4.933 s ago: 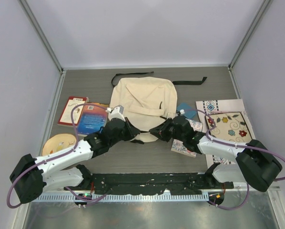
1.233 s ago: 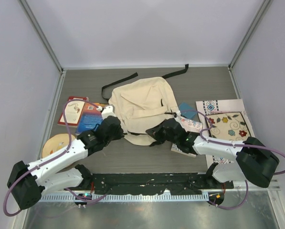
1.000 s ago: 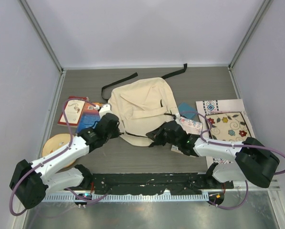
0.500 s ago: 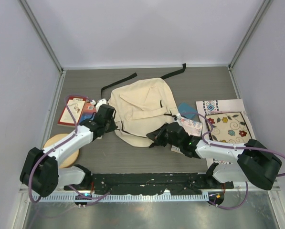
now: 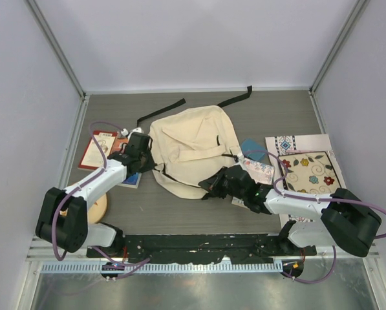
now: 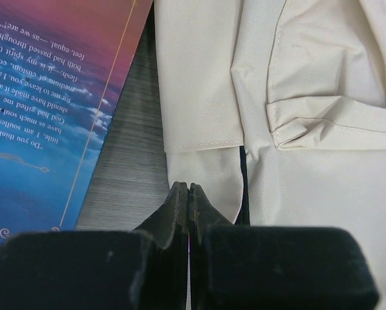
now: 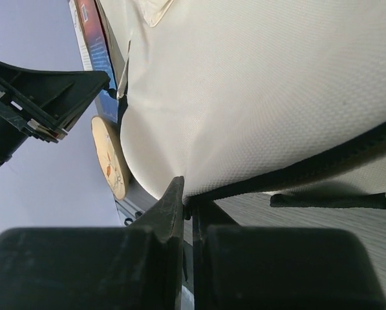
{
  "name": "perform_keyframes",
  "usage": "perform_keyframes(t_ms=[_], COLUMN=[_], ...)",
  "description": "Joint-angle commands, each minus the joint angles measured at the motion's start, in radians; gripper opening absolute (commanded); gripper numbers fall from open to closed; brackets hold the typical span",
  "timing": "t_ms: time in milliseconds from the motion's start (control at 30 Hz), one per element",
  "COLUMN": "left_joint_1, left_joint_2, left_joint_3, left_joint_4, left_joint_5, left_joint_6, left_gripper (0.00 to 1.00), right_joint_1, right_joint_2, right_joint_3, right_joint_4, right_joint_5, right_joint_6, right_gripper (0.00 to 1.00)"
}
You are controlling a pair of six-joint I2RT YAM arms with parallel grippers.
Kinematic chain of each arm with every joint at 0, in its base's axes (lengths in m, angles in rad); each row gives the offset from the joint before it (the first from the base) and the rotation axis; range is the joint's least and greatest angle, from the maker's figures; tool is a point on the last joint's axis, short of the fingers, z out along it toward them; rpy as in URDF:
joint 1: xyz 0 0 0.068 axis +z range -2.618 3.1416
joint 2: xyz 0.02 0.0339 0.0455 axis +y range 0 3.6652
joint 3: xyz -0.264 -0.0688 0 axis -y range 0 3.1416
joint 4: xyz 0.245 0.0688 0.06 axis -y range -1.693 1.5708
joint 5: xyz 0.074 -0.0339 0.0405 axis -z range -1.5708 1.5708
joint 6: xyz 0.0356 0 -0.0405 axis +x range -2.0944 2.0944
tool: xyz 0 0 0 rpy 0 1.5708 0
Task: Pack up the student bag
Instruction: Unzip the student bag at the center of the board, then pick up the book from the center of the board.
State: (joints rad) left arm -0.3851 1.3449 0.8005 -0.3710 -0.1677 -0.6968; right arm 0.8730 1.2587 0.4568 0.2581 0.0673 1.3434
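Note:
The student bag (image 5: 193, 145) is a cream fabric backpack lying flat mid-table, its black straps (image 5: 160, 110) trailing toward the back. My left gripper (image 5: 147, 158) is at the bag's left edge. In the left wrist view its jaws (image 6: 189, 188) are pressed shut on the zipper pull, above the bag's hem (image 6: 199, 145). My right gripper (image 5: 207, 188) is at the bag's near edge. In the right wrist view its jaws (image 7: 187, 205) are shut on the fabric (image 7: 257, 84) by the black zipper line (image 7: 309, 169).
A blue book (image 6: 50, 110) lies just left of the bag under my left arm, with a red book (image 5: 101, 143) beyond it and a round wooden disc (image 5: 97, 208) nearer. To the right lie a flowered cloth (image 5: 309, 171), a patterned pouch (image 5: 257, 169) and a blue item (image 5: 251, 148).
My left arm has swung back and left, from the bag's near left corner to its left edge. The right gripper has closed on the fabric; the bag's near edge has shifted slightly.

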Motion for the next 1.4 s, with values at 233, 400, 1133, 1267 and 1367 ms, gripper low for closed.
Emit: perform_keyframes(t_ms=[233,400,1133,1267,1367], left_joint_1=[0.049,0.063,0.412,0.468,0.525], left_joint_2=[-0.085,-0.190,-0.218,-0.121,-0.061], left_joint_3=[0.003,-0.021,0.074,0.138,0.151], left_joint_4=[-0.075,-0.154,-0.210,-0.226,-0.220], left_joint_5=[-0.105,-0.131,0.025,0.024,0.043], left_joint_6=[0.045,0.042,0.146,0.186,0.177], left_gripper=[0.60,0.80,1.00,1.00,1.00], right_joint_1=[-0.008,-0.008,-0.006,0.006,0.020], right_joint_2=[0.047,0.018,0.017,0.181,0.324], right_joint_3=[0.095,0.183,0.365,0.488,0.578], right_joint_4=[0.029,-0.069,-0.162,-0.116,-0.080], right_joint_5=[-0.098,-0.110,-0.124,-0.172,-0.182], right_joint_6=[-0.166,-0.283,-0.472,-0.472,-0.463], right_gripper=[0.35,0.50,0.65,0.65,0.65])
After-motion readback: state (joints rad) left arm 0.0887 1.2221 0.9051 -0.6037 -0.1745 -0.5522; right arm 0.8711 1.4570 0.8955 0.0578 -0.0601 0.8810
